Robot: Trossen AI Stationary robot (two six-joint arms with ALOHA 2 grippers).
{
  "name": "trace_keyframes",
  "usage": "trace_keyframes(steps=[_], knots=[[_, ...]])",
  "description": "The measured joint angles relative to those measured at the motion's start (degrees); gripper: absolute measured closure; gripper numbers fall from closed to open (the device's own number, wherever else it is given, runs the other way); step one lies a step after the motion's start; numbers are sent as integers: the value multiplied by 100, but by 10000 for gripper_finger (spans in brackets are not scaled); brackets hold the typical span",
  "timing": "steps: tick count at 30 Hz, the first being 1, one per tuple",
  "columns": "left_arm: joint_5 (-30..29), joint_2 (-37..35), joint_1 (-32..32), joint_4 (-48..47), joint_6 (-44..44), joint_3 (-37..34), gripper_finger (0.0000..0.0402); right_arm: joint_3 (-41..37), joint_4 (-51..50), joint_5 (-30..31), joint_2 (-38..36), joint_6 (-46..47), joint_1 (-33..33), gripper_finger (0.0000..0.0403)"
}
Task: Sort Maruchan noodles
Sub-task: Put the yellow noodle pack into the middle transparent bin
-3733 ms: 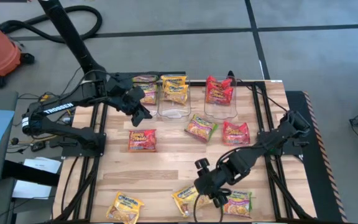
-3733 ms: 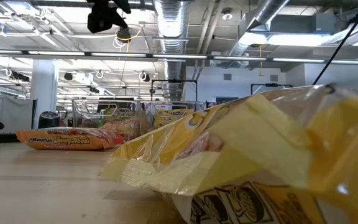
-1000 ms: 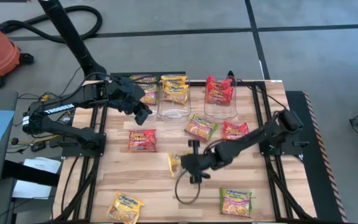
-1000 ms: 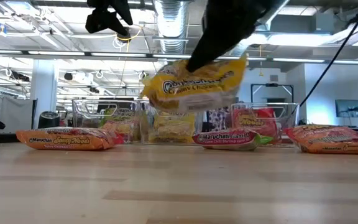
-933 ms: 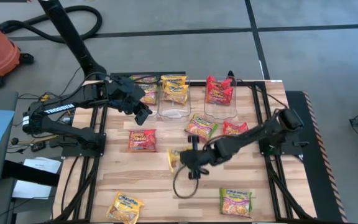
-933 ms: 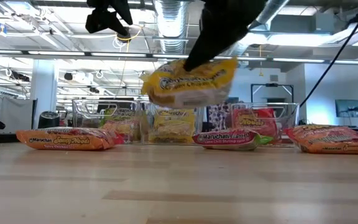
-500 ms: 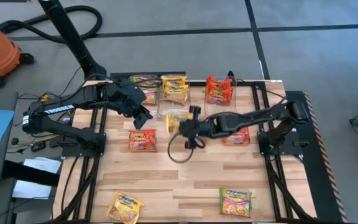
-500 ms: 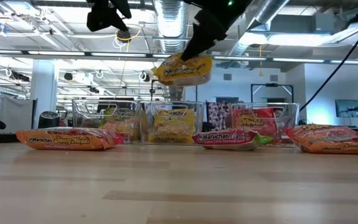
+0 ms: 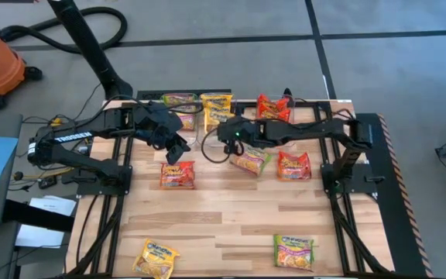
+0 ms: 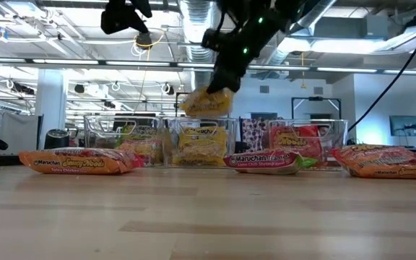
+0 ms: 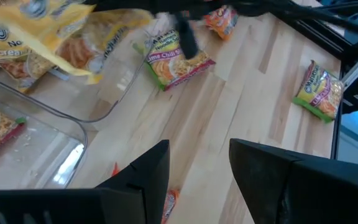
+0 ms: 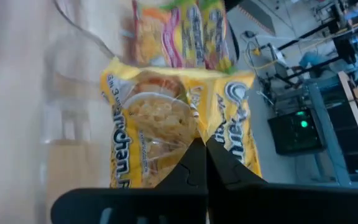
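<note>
My right gripper (image 9: 220, 129) is shut on a yellow Maruchan noodles packet (image 10: 206, 102) and holds it above the middle clear bin (image 10: 170, 148), which has yellow packets in it. The left bin (image 9: 178, 101) holds green-and-pink packets, and the right bin (image 9: 273, 108) holds red ones. My left gripper (image 9: 173, 142) hovers open over the table beside the left bin, with nothing between its fingers (image 11: 148, 177). Loose packets lie flat on the table: a red-orange one (image 9: 176, 174), a green one (image 9: 250, 159), another red one (image 9: 293, 165), another green one (image 9: 294, 250) and a yellow one (image 9: 155, 257). My right gripper pinches the yellow packet between its two fingers at one edge (image 12: 194, 138), near that edge's middle. The fingers slant down from the table's right side. The packet hangs tilted below and ahead of the fingers (image 10: 222, 81), clear of the bin.
The three bins stand in a row along the table's far edge. My right arm (image 9: 308, 133) stretches across in front of the right bin. Bare wood (image 9: 231, 213) shows in the middle of the table between the loose packets.
My right gripper has carried the yellow packet from the table's near edge toward the far edge. It now hangs over the middle bin. The fingers were part open before and have since shut on the packet.
</note>
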Motion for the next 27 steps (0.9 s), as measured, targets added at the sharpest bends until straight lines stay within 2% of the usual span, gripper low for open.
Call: trace_keyframes(steps=[11,16,18,27], knots=[[-13,0,-42,16,-2,0,248,82,483,-173,763,-452,-435,399],[-17,0,-41,16,0,0,248,389,475,-594,1123,-439,-546,399],[-24,0,-42,14,-2,0,248,558,493,-556,1284,-488,-579,399],[-17,0,-42,-13,-6,0,248,1120,-358,-378,1518,-369,-613,396]])
